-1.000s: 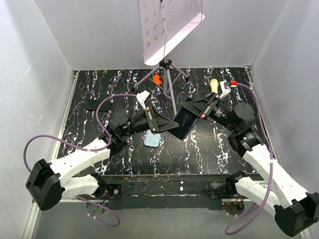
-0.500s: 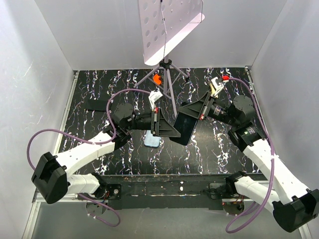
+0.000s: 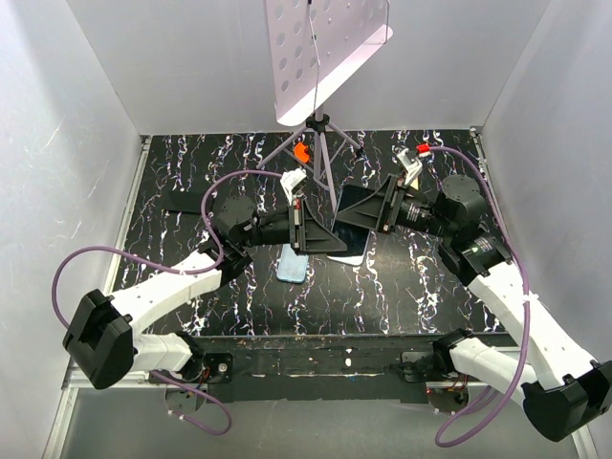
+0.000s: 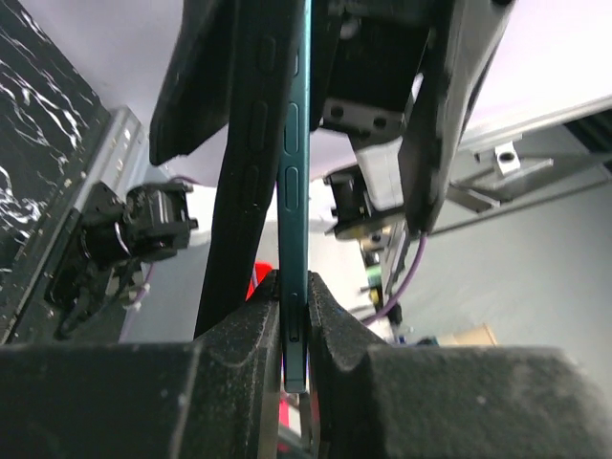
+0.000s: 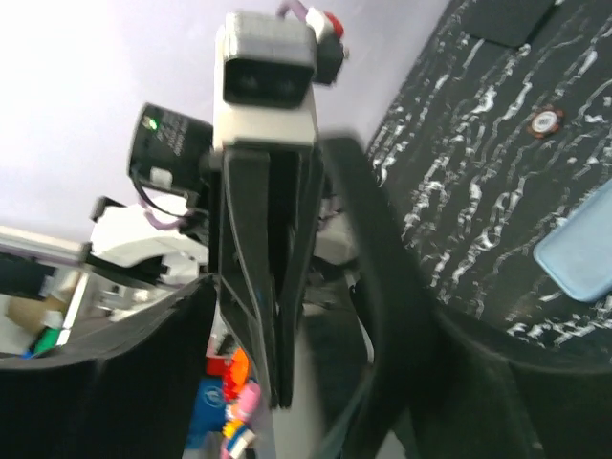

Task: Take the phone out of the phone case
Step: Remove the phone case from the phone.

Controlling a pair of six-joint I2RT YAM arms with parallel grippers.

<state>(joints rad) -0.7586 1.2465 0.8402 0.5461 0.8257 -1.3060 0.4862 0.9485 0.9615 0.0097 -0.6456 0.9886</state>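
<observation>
Since a moment ago, our right pincer (image 3: 352,215) has spread its fingers wide and let go of the phone (image 3: 352,247). It now holds nothing. Our left pincer (image 3: 323,239) has squeezed tighter and now holds the phone alone, well above the table (image 3: 402,296).

From the left wrist we see the phone's thin teal edge (image 4: 295,191) pinched between the two fingers (image 4: 251,330). The right pincer's fingers stand one on each side of it.

The phone case (image 3: 292,266) lies flat on the table, just beside the left pincer, and the right wrist sees a corner of it too (image 5: 583,253). It looks empty, so we think the phone is out.

We think the phone is stiff, thin and a bit heavy for its size. Its glass looks smooth, so it may slip, and a fall could crack it. A firm hold across the flat faces near the middle seems best. The case looks light and bendy.
</observation>
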